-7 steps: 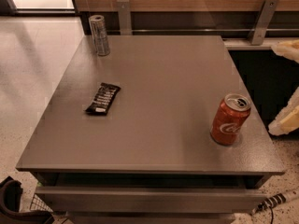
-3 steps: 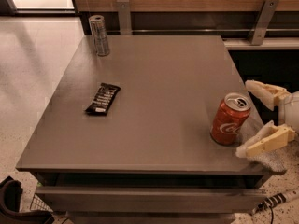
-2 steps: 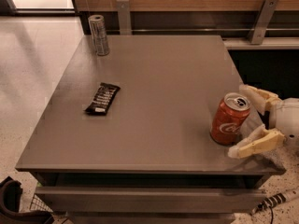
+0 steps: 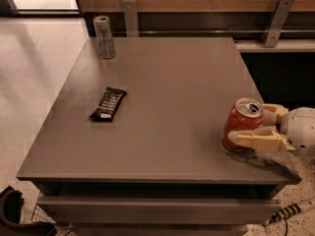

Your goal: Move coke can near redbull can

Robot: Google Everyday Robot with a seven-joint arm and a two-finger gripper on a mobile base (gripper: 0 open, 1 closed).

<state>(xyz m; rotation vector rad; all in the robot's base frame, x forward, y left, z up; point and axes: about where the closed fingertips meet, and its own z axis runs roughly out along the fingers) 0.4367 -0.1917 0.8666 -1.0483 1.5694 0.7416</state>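
The bench (image 4: 162, 146) is a grey square top, and every place here is given from it. The tool (image 4: 249, 127) reaches in over the right edge of the bench, near the front right corner. It is set around the coke can (image 4: 241, 118), with one finger (image 4: 256, 140) across the front of the can low down and the other behind it. The jaws stand about as wide as the can, and I judge they have not clamped yet. The coke can stands upright on the bench and is not lifted. The redbull can (image 4: 104, 37) stands at the far left corner, well apart from it. A black snack bar (image 4: 108, 103) lies flat in the left half. So the approach looks done, while the grasp, the carry across the bench and the setting down remain.
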